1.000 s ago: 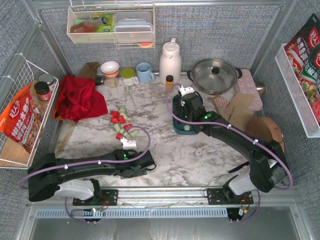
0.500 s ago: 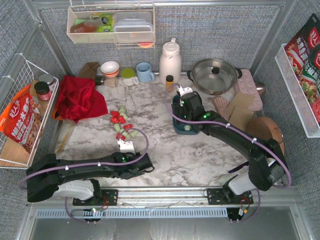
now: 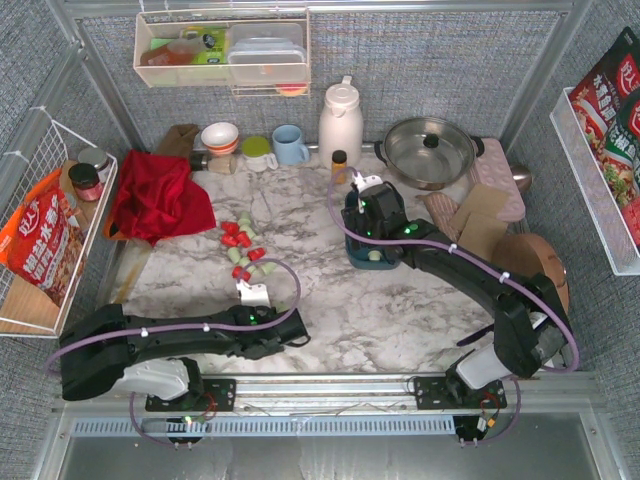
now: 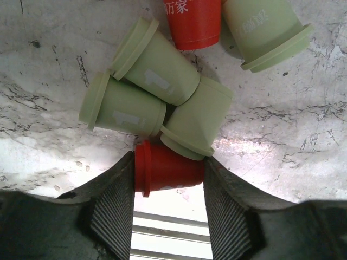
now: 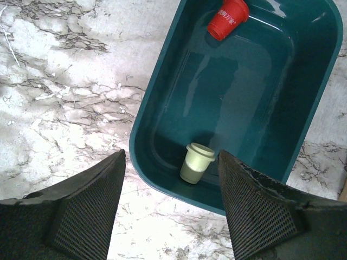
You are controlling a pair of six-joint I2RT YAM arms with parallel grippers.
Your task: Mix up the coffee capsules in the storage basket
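Several red and pale green coffee capsules (image 3: 242, 245) lie loose on the marble left of centre. My left gripper (image 3: 253, 290) sits at the near end of that heap. In the left wrist view it (image 4: 169, 187) is closing on a red capsule (image 4: 168, 172) lying sideways, with three green capsules (image 4: 154, 67) touching just beyond. The dark teal storage basket (image 3: 352, 240) stands at centre right. My right gripper (image 3: 372, 215) hovers open over its near end (image 5: 171, 200). The basket (image 5: 162, 103) holds one green capsule (image 5: 196, 162) and one red capsule (image 5: 227, 19).
A red cloth (image 3: 155, 195) lies at the left. A small amber bottle (image 3: 339, 165), a white jug (image 3: 340, 120), a blue mug (image 3: 290, 145) and a steel pot (image 3: 430, 150) stand along the back. Wooden boards (image 3: 480, 220) lie right of the basket. A white wire basket (image 3: 40, 230) hangs left.
My left gripper has shifted slightly left at the near end of the capsule heap, and the nearest capsules have stayed in place. My right gripper has edged a little left over the basket.
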